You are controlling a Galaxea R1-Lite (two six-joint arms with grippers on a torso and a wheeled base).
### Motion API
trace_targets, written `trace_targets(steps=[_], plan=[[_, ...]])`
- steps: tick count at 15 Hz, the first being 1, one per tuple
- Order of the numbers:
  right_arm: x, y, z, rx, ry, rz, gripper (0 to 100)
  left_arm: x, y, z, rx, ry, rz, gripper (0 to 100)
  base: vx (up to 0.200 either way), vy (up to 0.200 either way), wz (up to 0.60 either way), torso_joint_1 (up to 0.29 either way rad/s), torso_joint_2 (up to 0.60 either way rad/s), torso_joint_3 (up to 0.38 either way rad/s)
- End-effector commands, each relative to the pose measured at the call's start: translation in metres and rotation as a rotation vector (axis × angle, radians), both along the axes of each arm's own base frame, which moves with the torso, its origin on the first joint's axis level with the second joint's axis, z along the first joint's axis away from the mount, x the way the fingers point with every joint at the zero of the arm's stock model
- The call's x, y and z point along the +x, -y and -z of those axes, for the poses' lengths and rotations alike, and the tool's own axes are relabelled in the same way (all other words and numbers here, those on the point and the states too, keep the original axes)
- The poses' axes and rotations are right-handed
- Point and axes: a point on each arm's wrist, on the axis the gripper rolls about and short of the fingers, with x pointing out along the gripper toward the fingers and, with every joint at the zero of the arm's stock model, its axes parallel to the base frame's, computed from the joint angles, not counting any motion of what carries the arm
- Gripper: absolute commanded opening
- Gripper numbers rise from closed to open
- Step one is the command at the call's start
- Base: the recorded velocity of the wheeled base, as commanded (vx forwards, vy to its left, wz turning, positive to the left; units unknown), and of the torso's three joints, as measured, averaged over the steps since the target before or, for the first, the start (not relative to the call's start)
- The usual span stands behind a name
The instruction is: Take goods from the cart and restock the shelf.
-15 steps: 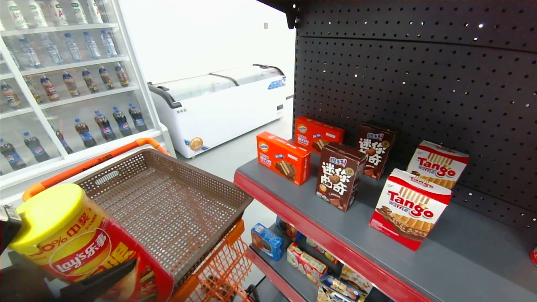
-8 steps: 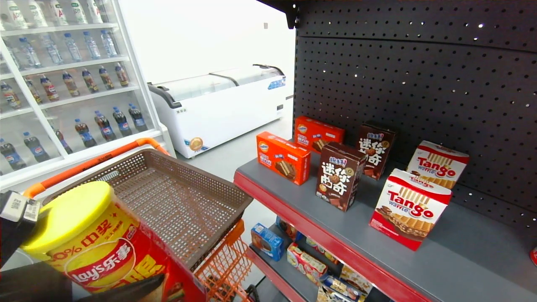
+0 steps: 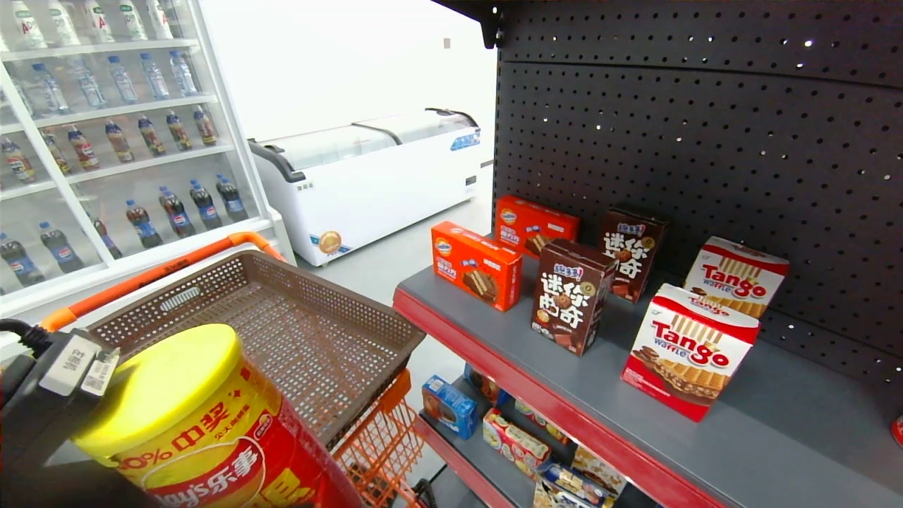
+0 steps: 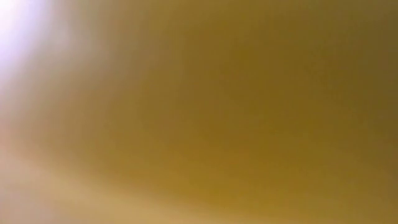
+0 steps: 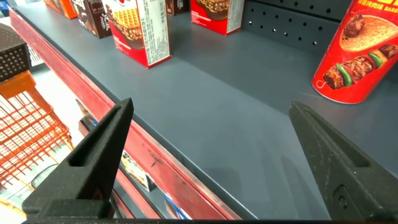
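Note:
A chips canister [image 3: 204,430] with a yellow lid and a red and yellow label hangs tilted over the near corner of the cart's brown basket [image 3: 331,282]. My left gripper [image 3: 42,402] is shut on it. The canister's yellow surface [image 4: 199,112] sits right against the left wrist camera. My right gripper [image 5: 211,168] stands open above a bare stretch of the grey shelf [image 5: 217,106], with nothing between its fingers. A second red chips canister [image 5: 351,56] stands on the shelf near the pegboard.
Orange boxes [image 3: 476,264], brown boxes [image 3: 571,296] and red-and-white wafer boxes [image 3: 688,349] stand in pairs on the grey shelf [image 3: 494,331]. The orange cart [image 3: 374,444] sits left of the shelf's red edge. A drinks fridge [image 3: 106,141] and a chest freezer [image 3: 367,176] stand behind.
My left gripper has carried the chips canister to the right, toward the shelf, over the basket's near corner. The boxes on the shelf have not moved.

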Motion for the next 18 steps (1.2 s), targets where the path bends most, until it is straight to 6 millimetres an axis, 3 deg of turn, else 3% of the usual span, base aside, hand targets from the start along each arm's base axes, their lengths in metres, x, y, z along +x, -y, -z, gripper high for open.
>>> trace_targets(steps=[1, 4, 18], plan=[[0.0001, 0.0000, 0.0000, 0.000, -0.001, -0.001, 100, 0.0030, 0.0016, 0.0023, 0.008, -0.017, 0.001, 0, 0.000, 0.000, 0.00, 0.000, 0.00, 0.000], [0.0001, 0.0000, 0.0000, 0.000, -0.001, -0.001, 100, 0.0007, 0.0040, 0.0046, 0.012, -0.025, 0.026, 0, 0.000, 0.000, 0.00, 0.000, 0.00, 0.000], [0.0001, 0.0000, 0.0000, 0.000, -0.001, -0.001, 100, -0.0027, 0.0028, 0.0105, 0.021, -0.043, 0.031, 0, 0.000, 0.000, -0.60, 0.003, 0.00, 0.003]])
